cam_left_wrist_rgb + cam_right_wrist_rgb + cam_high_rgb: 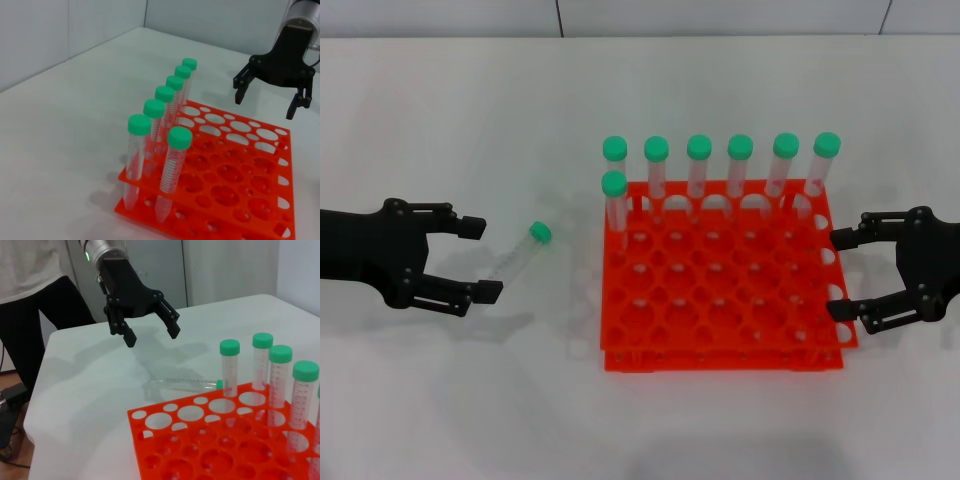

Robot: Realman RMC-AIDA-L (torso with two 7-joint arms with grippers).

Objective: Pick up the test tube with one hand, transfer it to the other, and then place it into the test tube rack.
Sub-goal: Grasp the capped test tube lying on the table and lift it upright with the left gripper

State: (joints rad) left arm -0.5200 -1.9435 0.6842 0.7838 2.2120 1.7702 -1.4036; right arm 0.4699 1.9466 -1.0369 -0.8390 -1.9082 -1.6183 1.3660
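A clear test tube (pixel 520 255) with a green cap lies on the white table, left of the orange-red test tube rack (pixel 720 330). My left gripper (pixel 480 258), the one with the green ring, is open just left of the tube, its jaws well above it and not touching it. My right gripper (pixel 840 275) is open and empty at the rack's right edge. The right wrist view shows the left gripper (pixel 152 336) above the table behind the lying tube (pixel 190 385) and the rack (pixel 200 440). The left wrist view shows the rack (pixel 240 170) and the right gripper (pixel 265 105); the lying tube is hidden there.
Several green-capped tubes (pixel 698 165) stand upright in the rack's back row, with one more (pixel 615 205) in the second row at the left. A person (pixel 30 315) stands beyond the table's edge in the right wrist view.
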